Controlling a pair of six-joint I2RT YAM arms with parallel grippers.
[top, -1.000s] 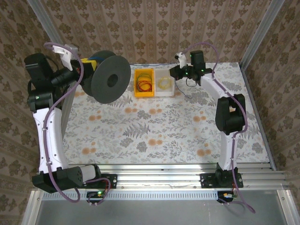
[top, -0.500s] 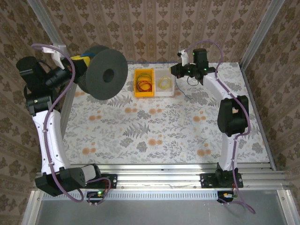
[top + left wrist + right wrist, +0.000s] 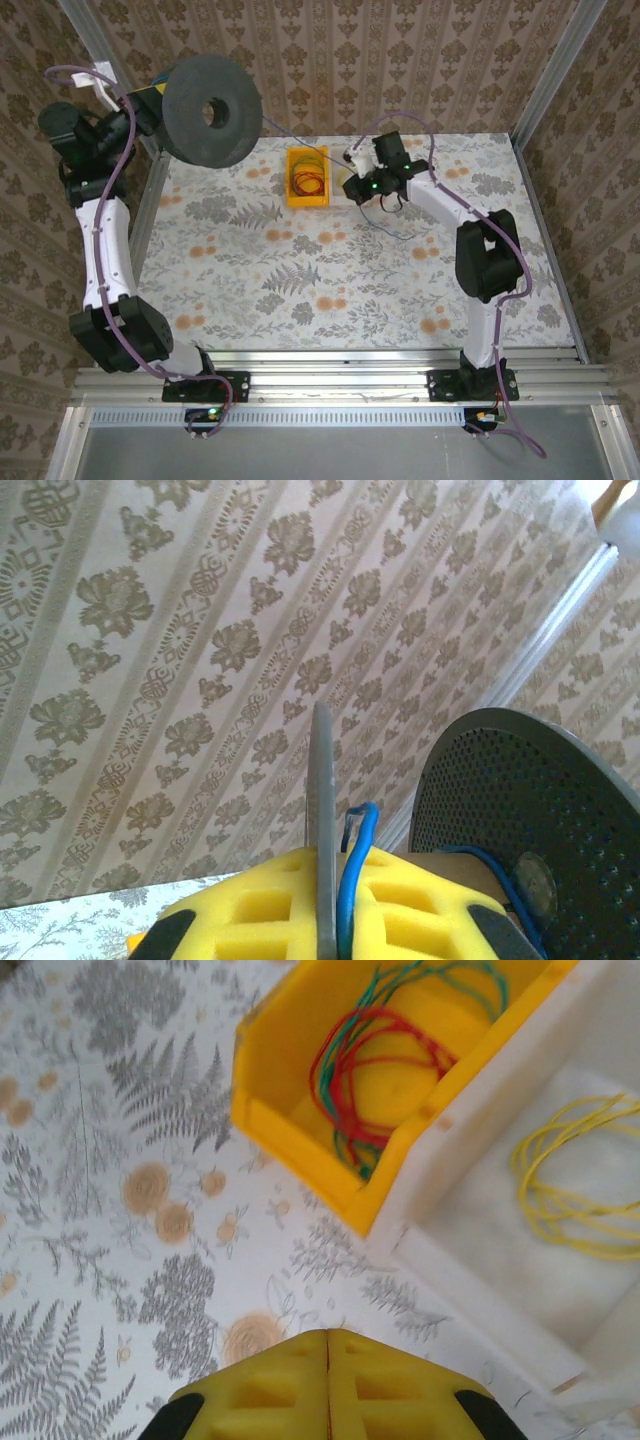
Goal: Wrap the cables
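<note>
Barely begun: left gripper (image 3: 326, 900) clamped the spool (image 3: 208, 112), right gripper (image 3: 328, 1380) pinched the blue cable (image 3: 356, 865), other cables (image 3: 330, 1065) waited in far bins (image 3: 290, 1110).

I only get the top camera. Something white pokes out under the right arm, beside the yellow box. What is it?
Observer: A white bin, holding a loose coil of yellow cable.
Operator: Is that gripper holding anything?
Observer: Yes. The right gripper is shut, jaws pressed together, the thin blue cable between.
Operator: How does the left one hold the black wheel?
Observer: The left gripper pinches one thin flange of the spool, blue cable beside it.
</note>
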